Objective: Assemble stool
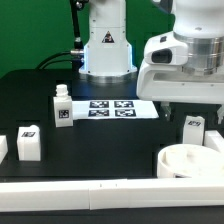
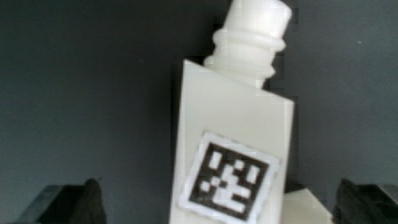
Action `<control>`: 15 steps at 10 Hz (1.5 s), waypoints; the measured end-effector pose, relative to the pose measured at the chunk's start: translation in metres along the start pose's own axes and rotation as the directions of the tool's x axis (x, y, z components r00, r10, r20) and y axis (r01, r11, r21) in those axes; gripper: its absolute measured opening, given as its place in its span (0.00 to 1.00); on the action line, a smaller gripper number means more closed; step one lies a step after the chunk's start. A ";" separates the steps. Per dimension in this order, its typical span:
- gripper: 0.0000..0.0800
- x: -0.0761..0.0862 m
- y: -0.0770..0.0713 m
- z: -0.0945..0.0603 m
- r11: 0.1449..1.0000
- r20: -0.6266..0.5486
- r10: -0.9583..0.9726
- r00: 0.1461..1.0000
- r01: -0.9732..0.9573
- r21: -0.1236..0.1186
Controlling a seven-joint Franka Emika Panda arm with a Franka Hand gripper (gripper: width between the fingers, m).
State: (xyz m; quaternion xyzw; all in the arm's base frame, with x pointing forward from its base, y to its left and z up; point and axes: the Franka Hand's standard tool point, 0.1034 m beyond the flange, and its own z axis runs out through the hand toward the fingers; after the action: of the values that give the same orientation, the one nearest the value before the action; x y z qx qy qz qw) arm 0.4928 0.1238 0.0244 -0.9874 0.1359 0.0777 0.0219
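Leg point(image 2: 231, 140) sits right between the claw point(image 2: 217, 205) fingers point(image 2: 71, 205): one dark fingertip on each side, a gap on both, no contact visible. Its tag faces the wrist camera and its narrower end points away from the claw. Claw is spread wide, holding nothing.

Exterior view: that same leg point(image 1: 193, 128) is on the bench point(image 1: 120, 140) toward the exterior view's right, directly under the claw point(image 1: 190, 108). Can't tell from either view whether it's standing or lying.

Round seat point(image 1: 190, 160) lies flat just in front of that leg, near the front edge. Another white part point(image 1: 215, 140) is just beside the leg at the frame's right edge, mostly cut off.

Second leg point(image 1: 62, 108) stands upright, narrow end up, just left of the marker board point(image 1: 110, 108), which lies flat mid-bench. Third leg point(image 1: 28, 143) is further left and nearer the front, tag up.

Long white border bar point(image 1: 90, 195) runs along the front. Robot base point(image 1: 105, 45) is at the back, centre.
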 end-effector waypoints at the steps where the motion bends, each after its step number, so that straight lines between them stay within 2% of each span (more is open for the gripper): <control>1: 0.81 -0.007 0.000 0.013 1.000 0.012 -0.001 1.000 0.001 -0.009; 3: 0.81 -0.009 -0.002 0.015 1.000 0.013 -0.007 1.000 0.007 -0.011; 4: 0.70 -0.009 -0.002 0.015 1.000 0.015 -0.007 1.000 0.008 -0.011; 5: 0.70 -0.009 -0.002 0.015 1.000 0.015 -0.008 1.000 0.008 -0.011; 6: 0.47 -0.009 -0.002 0.015 1.000 0.014 -0.008 1.000 0.008 -0.011; 7: 0.40 -0.009 -0.002 0.015 1.000 0.014 -0.008 1.000 0.008 -0.011; 8: 0.40 -0.011 0.000 0.015 1.000 0.008 -0.003 1.000 0.003 -0.008; 9: 0.40 -0.022 0.008 0.017 1.000 0.003 0.003 1.000 -0.003 -0.009; 10: 0.40 -0.038 0.021 0.018 1.000 0.021 -0.015 1.000 0.015 -0.021; 11: 0.40 -0.052 0.040 0.018 0.997 0.031 -0.074 0.997 0.074 -0.028; 12: 0.40 -0.062 0.056 0.019 0.994 0.042 -0.102 0.994 0.103 -0.031; 13: 0.40 -0.066 0.063 0.023 0.991 0.040 -0.130 0.991 0.131 -0.031; 15: 0.40 -0.061 0.066 0.023 0.983 0.020 -0.183 0.983 0.183 -0.027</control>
State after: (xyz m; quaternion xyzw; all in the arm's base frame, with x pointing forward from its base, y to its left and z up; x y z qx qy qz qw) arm 0.4138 0.0778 0.0095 -0.9952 0.0432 0.0858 0.0162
